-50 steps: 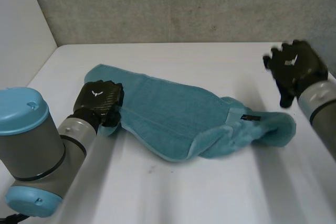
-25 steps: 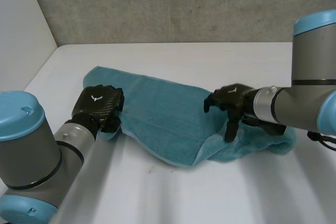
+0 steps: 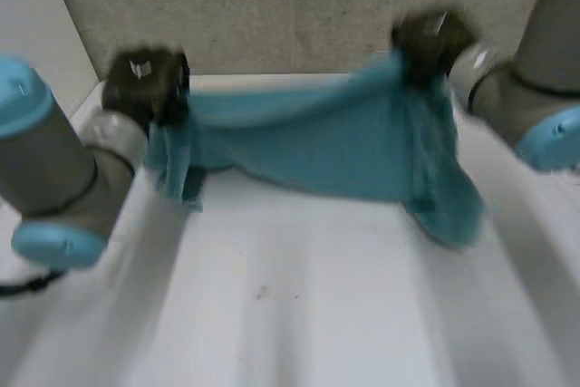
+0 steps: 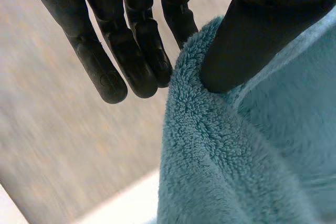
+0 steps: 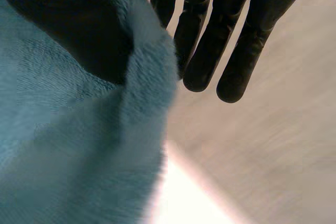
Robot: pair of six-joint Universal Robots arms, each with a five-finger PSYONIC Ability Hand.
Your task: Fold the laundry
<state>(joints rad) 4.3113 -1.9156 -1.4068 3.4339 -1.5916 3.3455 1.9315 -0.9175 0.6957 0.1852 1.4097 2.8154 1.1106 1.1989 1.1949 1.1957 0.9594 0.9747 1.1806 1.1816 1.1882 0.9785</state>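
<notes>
A teal towel hangs in the air, stretched between my two hands above the white table. My left hand pinches one top corner of it; up close, the thumb presses the fluffy towel edge against straight fingers. At the other top corner my right hand grips the cloth the same way, its thumb clamping the towel against the fingers. Loose ends droop below each hand, the longer one under the right hand.
A grey wall rises close behind the table's far edge. A white side wall stands at the left. Both grey arms with blue caps reach in from the sides.
The right hand came in from the far right, closed on the towel's right end, and both hands lifted the towel off the table and spread it in the air.
</notes>
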